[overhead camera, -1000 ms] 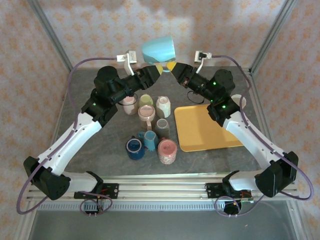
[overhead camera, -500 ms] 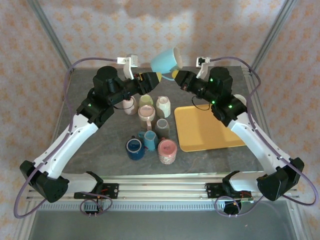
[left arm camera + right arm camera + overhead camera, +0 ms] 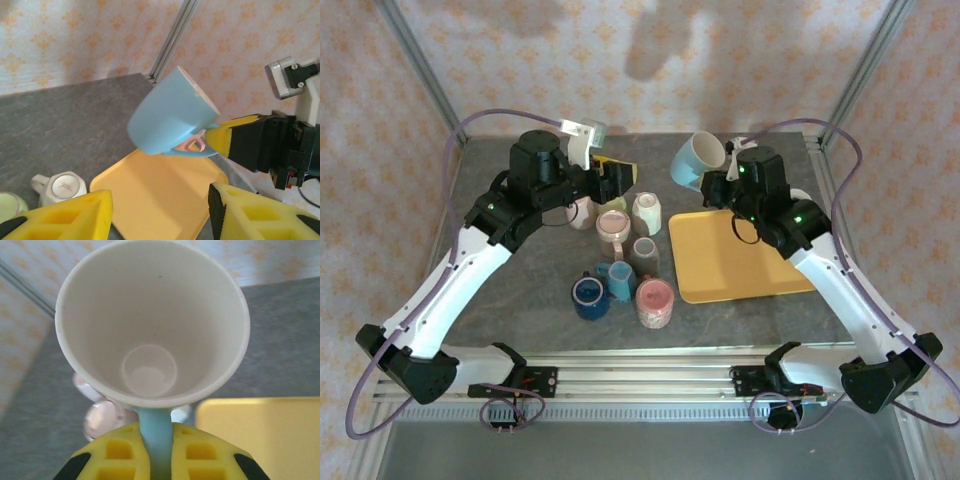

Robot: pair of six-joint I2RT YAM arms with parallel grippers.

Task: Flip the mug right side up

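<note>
Two arms reach over the grey stone-patterned table [image 3: 545, 310]. The right gripper [image 3: 156, 455] is clamped on the handle of the light-blue ceramic mug with a white interior [image 3: 696, 160]; the handle runs down between its yellow fingers [image 3: 116, 452]. The mug is held in the air, clear of the table, above the far left corner of the flat yellow plastic tray [image 3: 720, 262]. It is tilted and not yet upright: seen from the left wrist, the base points down and left and the mouth up and right. Its open mouth faces the right wrist camera, and the inside is bare.

The left gripper [image 3: 618, 176] has its jaws spread wide with nothing between them. It sits apart from the mug, to the mug's left, above the far end of a group of small mugs [image 3: 645, 250] standing on the table just left of the tray.
</note>
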